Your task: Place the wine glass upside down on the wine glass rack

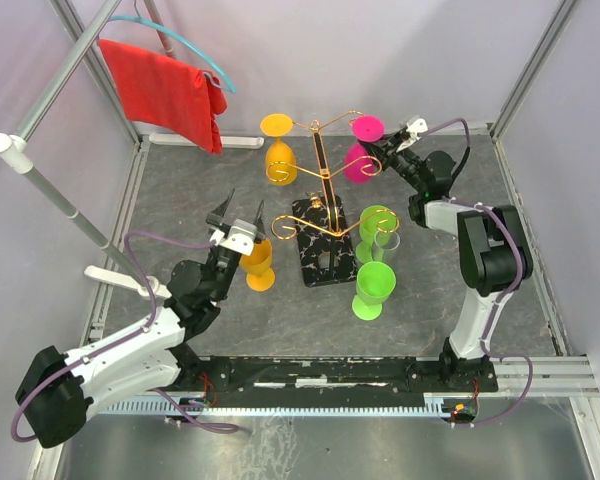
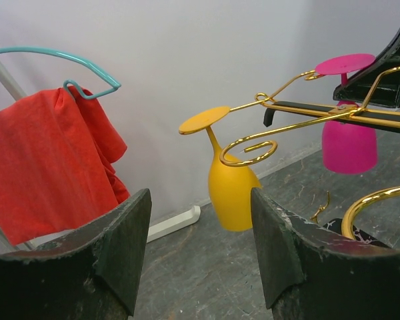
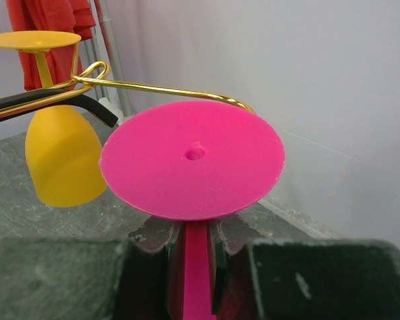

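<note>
We list two arms against the rack [image 1: 320,195].

1. Right arm: elbow raised to the rack's right, wrist stretched in toward it. The right hand [image 1: 380,155] is closed on the stem of the pink glass [image 1: 357,163], which is inverted, foot uppermost, at the rack's rear right arm.
2. Left arm: bent, left of the rack's base. The left hand [image 1: 238,222] has its fingers wide apart and holds nothing.

An orange glass [image 1: 280,160] hangs inverted from the rear left arm.
</note>
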Tool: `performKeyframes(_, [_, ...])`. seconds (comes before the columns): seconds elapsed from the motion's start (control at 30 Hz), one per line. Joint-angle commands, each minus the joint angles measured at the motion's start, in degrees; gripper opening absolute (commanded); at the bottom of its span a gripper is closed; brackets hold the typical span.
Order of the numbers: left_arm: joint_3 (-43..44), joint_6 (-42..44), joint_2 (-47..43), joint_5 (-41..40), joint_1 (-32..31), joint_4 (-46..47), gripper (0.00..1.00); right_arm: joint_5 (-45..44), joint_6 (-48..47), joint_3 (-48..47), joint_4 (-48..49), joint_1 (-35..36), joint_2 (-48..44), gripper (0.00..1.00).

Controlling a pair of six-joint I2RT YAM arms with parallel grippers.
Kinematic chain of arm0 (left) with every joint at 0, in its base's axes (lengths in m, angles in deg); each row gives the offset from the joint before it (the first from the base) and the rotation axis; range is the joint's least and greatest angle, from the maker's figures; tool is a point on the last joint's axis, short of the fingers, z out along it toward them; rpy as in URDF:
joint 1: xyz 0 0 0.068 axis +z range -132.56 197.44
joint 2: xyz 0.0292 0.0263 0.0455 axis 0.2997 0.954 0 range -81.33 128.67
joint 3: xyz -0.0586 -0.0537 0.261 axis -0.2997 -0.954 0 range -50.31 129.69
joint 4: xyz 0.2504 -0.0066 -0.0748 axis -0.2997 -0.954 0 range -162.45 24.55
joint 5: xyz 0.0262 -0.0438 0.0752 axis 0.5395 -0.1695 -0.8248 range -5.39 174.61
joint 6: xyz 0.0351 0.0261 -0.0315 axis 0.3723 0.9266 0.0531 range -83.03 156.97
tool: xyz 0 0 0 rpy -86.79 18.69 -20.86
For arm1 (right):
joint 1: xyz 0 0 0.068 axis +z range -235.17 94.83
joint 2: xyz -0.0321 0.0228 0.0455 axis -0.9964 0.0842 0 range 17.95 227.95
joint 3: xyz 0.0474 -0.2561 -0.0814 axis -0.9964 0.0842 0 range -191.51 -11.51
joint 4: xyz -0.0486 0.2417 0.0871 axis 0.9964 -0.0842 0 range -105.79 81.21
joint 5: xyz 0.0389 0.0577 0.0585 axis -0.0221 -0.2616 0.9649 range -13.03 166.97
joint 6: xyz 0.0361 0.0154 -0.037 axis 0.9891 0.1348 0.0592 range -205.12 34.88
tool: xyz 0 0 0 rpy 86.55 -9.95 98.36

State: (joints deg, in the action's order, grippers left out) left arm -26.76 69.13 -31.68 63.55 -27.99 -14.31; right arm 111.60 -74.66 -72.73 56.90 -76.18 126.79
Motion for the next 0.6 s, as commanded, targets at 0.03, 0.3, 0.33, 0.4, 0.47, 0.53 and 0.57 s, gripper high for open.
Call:
performKeyframes(0.03, [-0.77,0.45,-0.89,-1.46,0.22,4.13,0.68,3.53,3.14,-4.92,10.57,0.39,3.34,0.0])
performKeyframes(0.3, [-1.25,0.54,-1.17,-1.84,0.2,3.84,0.68,3.16,0.91,-8.15,7.71,2.4,5.38,0.01])
performKeyframes(0.33, [-1.31,0.57,-1.28,-1.84,0.24,3.66,0.68,2.9,0.88,-8.66,7.68,2.6,5.67,0.01])
performKeyframes(0.4, [-1.5,0.61,-1.56,-1.88,0.17,3.47,0.68,2.51,1.02,-9.74,7.35,3.05,6.32,0.01])
performKeyframes(0.47, [-1.75,0.74,-1.81,-1.99,0.17,3.4,0.68,2.25,0.85,-10.7,6.43,3.53,6.84,0.01])
performKeyframes(0.53, [-1.84,0.86,-1.99,-2.13,0.17,3.29,0.68,1.74,0.26,-11.33,5.52,3.97,7.29,0.01])
performKeyframes(0.57, [-1.84,1.0,-2.03,-2.21,0.17,3.21,0.68,1.27,-0.08,-11.59,5.02,4.09,7.46,0.0])
